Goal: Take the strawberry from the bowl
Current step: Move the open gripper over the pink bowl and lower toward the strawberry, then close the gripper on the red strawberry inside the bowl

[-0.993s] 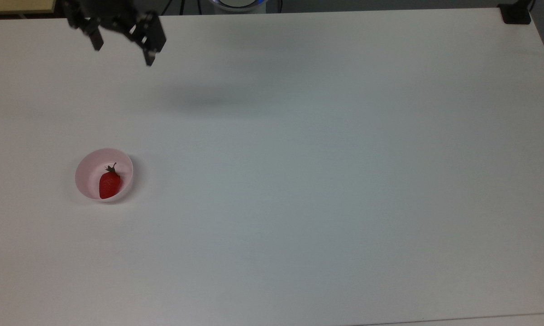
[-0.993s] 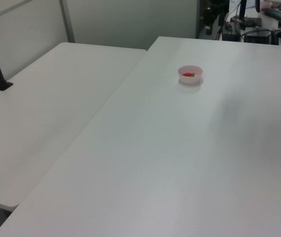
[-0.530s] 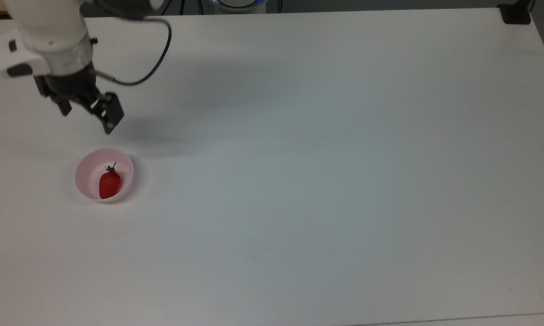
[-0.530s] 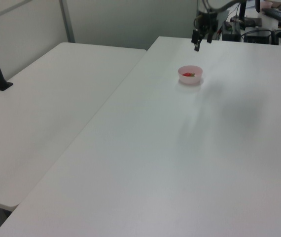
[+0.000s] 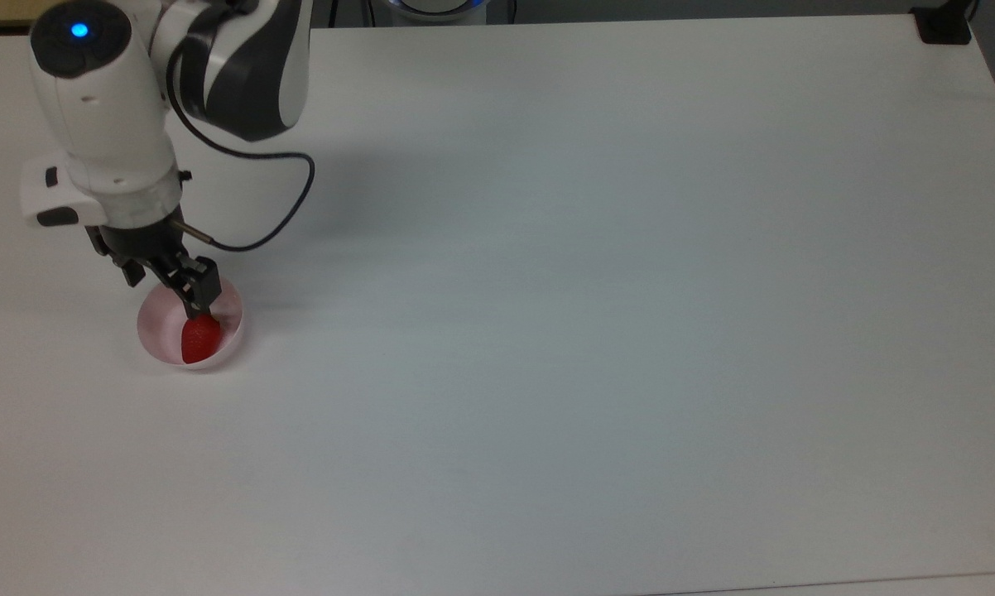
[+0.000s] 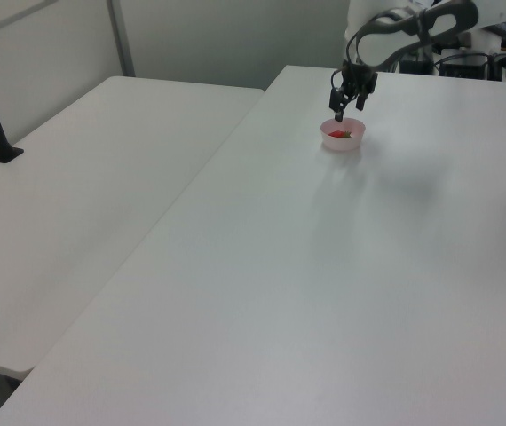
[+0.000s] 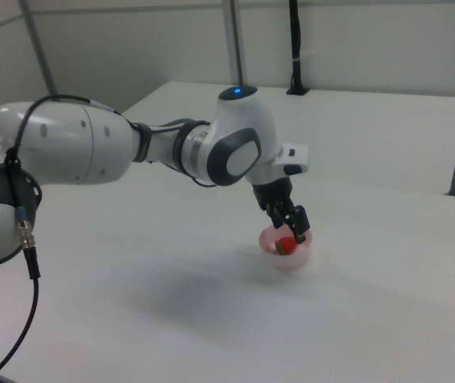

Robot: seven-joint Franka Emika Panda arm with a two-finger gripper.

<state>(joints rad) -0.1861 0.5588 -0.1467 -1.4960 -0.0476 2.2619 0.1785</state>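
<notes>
While you watch the top view, the gripper (image 5: 166, 291) hangs over the bowl (image 5: 156, 341), jaws apart, the strawberry (image 5: 200, 338) just below one fingertip. Left view: gripper (image 6: 348, 110) above bowl (image 6: 343, 140). Right view: fingers (image 7: 294, 223) overlapping the strawberry (image 7: 286, 246).

Strawberry (image 5: 200, 339): small, bright red, tapered, lying on its side inside the bowl, narrow tip toward the bottom of the top view, cap end toward the top and hidden under dark hardware. Sits against the wall toward the bottom of the top view. Shows as a small red spot in the left view (image 6: 339, 134) and right view (image 7: 286, 246).

Bowl (image 5: 156, 331): small, round, pale pink, thin plain walls, upright on the white surface. Left-centre of the top view, upper centre-right of the left view (image 6: 343, 140), right of centre in the right view (image 7: 290, 258).
</notes>
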